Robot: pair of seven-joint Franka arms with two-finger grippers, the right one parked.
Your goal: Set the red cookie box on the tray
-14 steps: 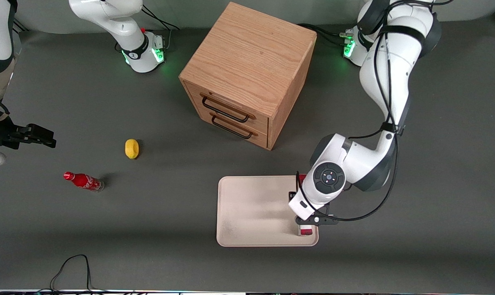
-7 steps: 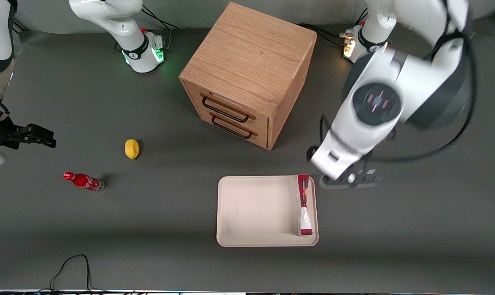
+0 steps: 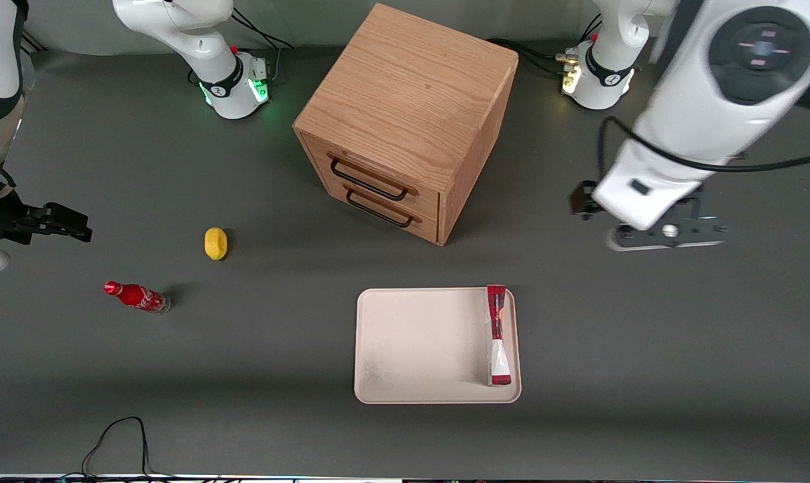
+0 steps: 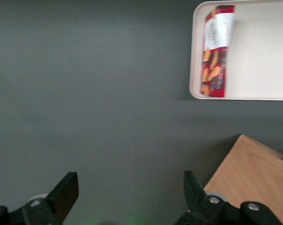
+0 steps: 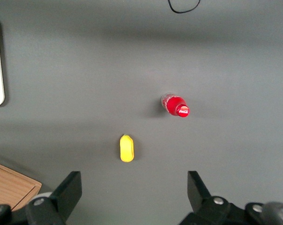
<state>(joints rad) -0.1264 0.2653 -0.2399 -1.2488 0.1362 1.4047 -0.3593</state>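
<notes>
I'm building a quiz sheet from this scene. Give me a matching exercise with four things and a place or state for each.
Things:
1. thin red cardboard cookie box
2. small red cola bottle
3. yellow oval object
4. left arm's pincer

Places or states:
A. open, holding nothing, above bare table
B. on the pale cream tray, along its edge
C. toward the parked arm's end, upright
D. between bottle and wooden drawer cabinet

Pairs: 1-B, 2-C, 3-D, 4-A

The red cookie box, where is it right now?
The red cookie box lies inside the tray, along the rim at the working arm's end. The open gripper hangs over bare table, holding nothing.
</notes>
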